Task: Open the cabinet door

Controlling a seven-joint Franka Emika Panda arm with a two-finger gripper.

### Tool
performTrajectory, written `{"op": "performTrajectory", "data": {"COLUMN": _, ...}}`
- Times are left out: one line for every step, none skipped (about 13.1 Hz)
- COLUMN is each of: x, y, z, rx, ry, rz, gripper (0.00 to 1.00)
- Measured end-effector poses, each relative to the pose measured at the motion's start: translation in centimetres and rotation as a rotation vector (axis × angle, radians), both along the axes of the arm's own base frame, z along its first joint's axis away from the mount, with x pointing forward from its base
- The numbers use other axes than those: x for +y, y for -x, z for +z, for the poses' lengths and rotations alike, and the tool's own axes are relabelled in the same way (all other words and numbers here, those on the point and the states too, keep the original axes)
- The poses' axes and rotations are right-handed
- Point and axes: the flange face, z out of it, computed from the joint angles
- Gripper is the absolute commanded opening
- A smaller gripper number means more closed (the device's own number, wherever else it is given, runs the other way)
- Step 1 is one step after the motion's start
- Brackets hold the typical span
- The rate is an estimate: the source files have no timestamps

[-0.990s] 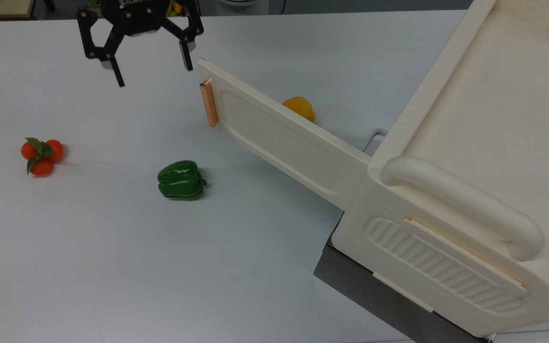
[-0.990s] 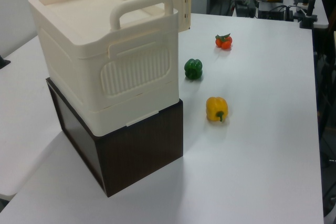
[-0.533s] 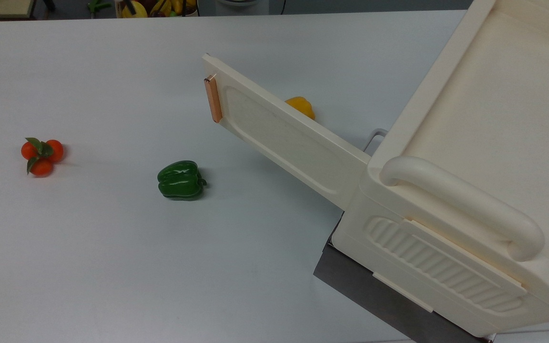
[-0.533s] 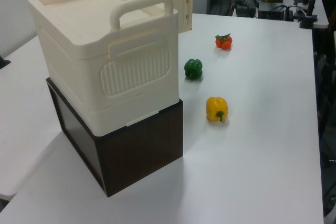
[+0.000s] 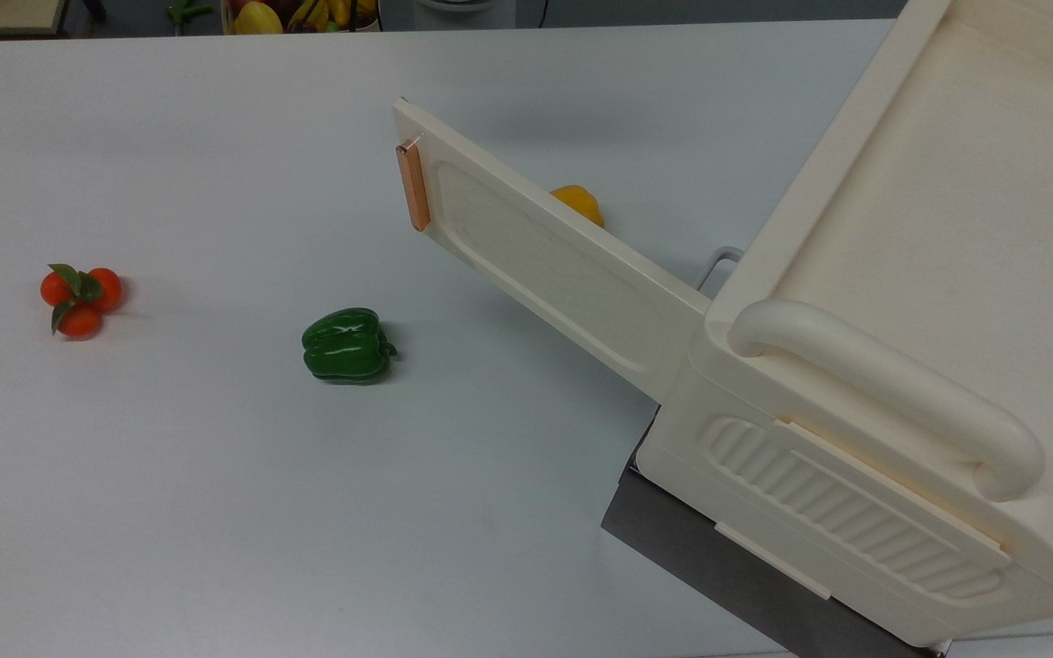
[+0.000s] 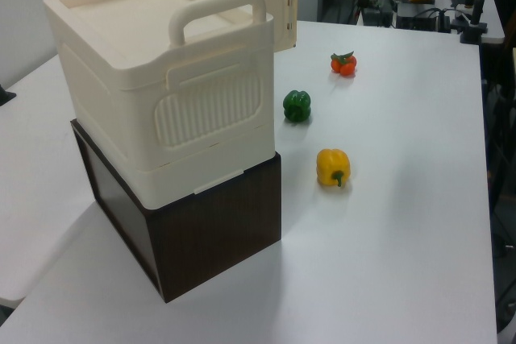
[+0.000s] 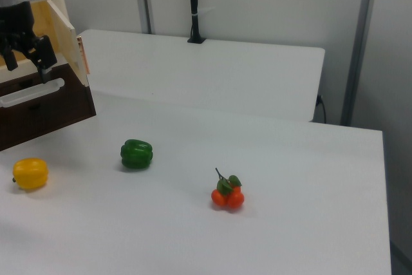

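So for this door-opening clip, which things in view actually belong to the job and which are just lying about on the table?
Part of the job:
- cabinet door, swung open, with its copper handle
- cream cabinet on the dark box
- gripper, up beside the cabinet in the right view

Just lying about:
- green pepper
- yellow pepper
- cluster of small tomatoes

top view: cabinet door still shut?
No, the cabinet door stands swung wide open from the cabinet, its copper handle out over the table.
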Motion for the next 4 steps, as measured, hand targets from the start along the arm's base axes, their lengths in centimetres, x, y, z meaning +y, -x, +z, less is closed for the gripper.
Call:
{"op": "performTrajectory", "data": {"x": 0.3, "y": 0.0, "z": -0.3, "rx": 0.006, "ry": 0.028, "rz": -0.025, "gripper": 1.00}}
{"op": "performTrajectory", "data": {"x": 0.3, "y": -0.4, "z": -0.6, "rx": -0.017, "ry": 0.037, "rz": -0.029, "gripper": 1.00}}
{"op": "performTrajectory", "data": {"x": 0.1, "y": -0.9, "z": -1.0, "rx": -0.047, "ry": 0.040, "rz": -0.015, "gripper": 1.00}}
{"op": "performTrajectory", "data": {"x": 0.0, "y": -1.1, "z": -1.3, "rx": -0.059, "ry": 0.044, "rz": 0.020, "gripper": 1.00}}
